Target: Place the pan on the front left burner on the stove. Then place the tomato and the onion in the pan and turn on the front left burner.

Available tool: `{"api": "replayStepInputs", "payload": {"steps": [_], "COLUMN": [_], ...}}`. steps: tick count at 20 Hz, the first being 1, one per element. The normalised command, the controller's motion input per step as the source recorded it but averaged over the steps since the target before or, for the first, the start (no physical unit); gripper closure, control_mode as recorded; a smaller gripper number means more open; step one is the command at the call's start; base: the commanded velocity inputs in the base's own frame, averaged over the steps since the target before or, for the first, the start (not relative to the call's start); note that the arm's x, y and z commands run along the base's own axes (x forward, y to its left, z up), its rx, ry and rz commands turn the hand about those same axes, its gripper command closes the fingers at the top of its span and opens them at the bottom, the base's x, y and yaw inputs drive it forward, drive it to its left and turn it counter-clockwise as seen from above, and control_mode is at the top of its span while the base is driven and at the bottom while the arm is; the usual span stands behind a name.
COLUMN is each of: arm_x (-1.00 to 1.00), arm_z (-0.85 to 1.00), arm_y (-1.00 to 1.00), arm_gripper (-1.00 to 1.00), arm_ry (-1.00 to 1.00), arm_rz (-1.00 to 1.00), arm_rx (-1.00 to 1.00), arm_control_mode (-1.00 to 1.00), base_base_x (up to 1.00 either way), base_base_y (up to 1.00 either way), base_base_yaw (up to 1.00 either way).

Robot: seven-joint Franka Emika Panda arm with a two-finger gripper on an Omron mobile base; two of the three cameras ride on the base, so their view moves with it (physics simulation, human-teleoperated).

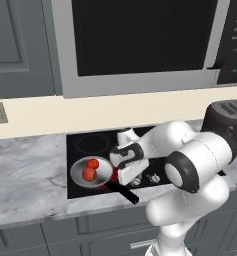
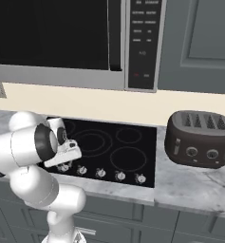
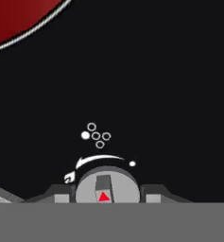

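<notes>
Gripper [image 3: 104, 191] low over stove [image 1: 155, 177] front edge, fingers straddling silver knob [image 3: 106, 186], apparently closed on it, though contact partly hidden. Burner glowing red [image 3: 19, 14] beyond. Pan [image 1: 79, 176] just left of gripper on front left burner; tomato [image 1: 93, 163] and onion [image 1: 88, 173] inside, touching.

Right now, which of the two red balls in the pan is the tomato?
Find the black stove under the big microwave. The silver pan sits at its front left, with two red balls inside. The tomato is the brighter, shinier one nearer the wall; the onion in front of it looks duller and pinker.
</notes>
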Motion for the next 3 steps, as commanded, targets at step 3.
{"api": "replayStepInputs", "payload": {"steps": [3], "arm_x": [0.0], "arm_z": [-0.2], "arm_y": [-0.06], "arm_gripper": [1.0], "arm_ry": [0.0], "arm_rz": [0.32], "arm_rx": [0.03], "arm_control_mode": [-1.0], "base_base_x": [0.0], "base_base_y": [0.0], "base_base_yaw": [0.0]}}
